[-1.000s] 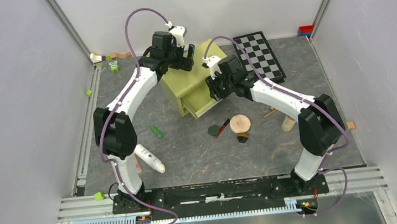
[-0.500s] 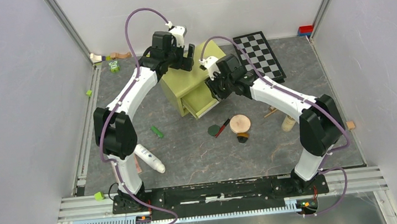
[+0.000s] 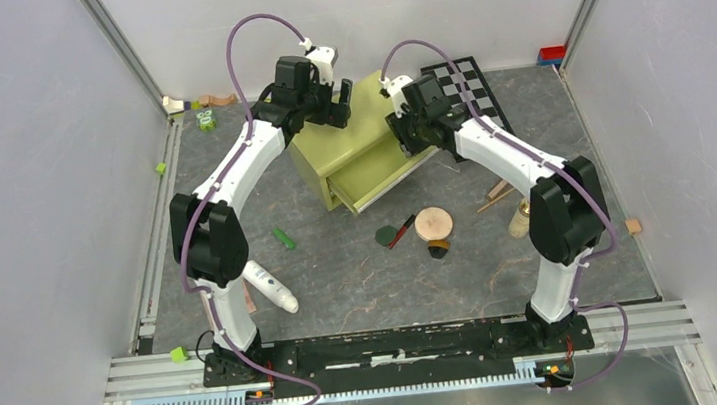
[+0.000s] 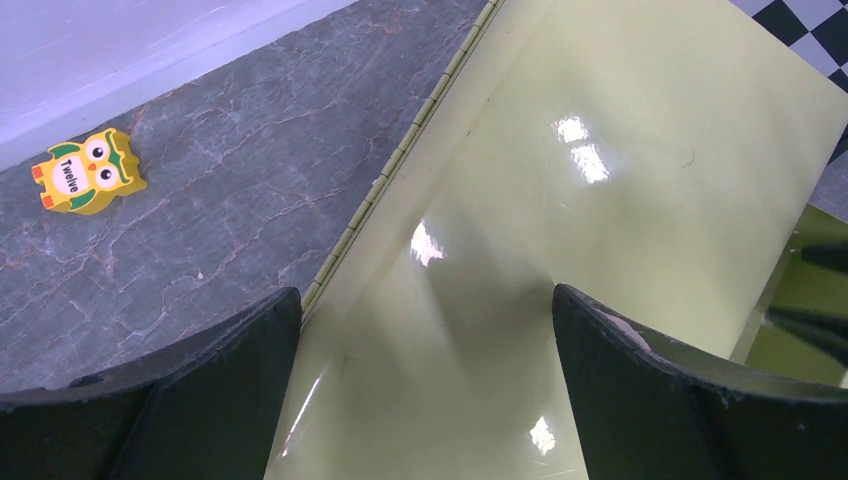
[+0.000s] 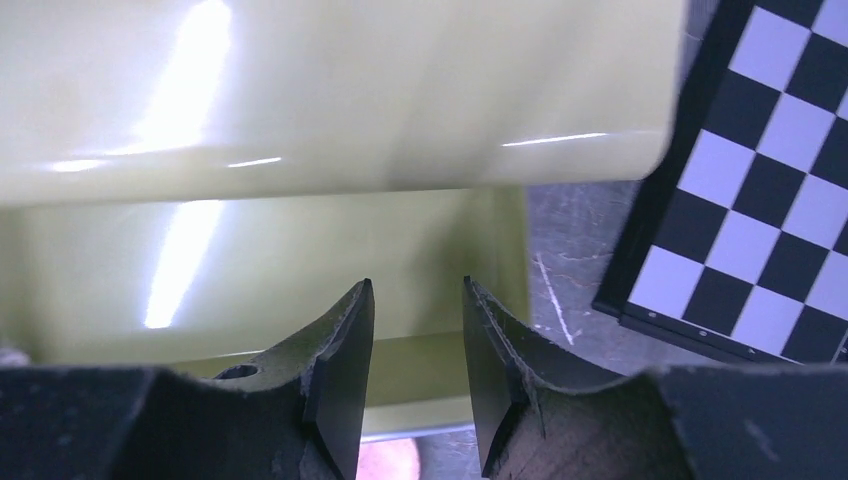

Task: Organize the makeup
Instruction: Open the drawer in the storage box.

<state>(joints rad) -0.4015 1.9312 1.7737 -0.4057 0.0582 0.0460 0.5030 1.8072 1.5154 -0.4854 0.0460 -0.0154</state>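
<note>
The makeup lies loose on the grey floor: a white tube (image 3: 271, 286), a green stick (image 3: 283, 238), a dark green disc (image 3: 385, 234), a red stick (image 3: 401, 231), a round peach compact (image 3: 433, 223), a small dark-topped jar (image 3: 438, 248) and a beige bottle (image 3: 520, 218). My left gripper (image 3: 334, 106) (image 4: 425, 293) rests open over the top of the yellow-green cabinet (image 3: 353, 143), nothing between its fingers. My right gripper (image 3: 415, 134) (image 5: 418, 283) hovers above the cabinet's right end and its pulled-out drawer (image 3: 383, 185), jaws apart and empty.
A black-and-white checkerboard (image 3: 472, 100) lies right behind the right gripper. An owl toy block (image 4: 88, 172) and other small blocks (image 3: 196, 107) sit at the back left. Thin wooden sticks (image 3: 494, 193) lie near the bottle. White walls enclose three sides.
My right arm has drawn back from the drawer front toward the checkerboard, uncovering the open drawer. Its jaws have parted slightly. The left arm has not moved.
</note>
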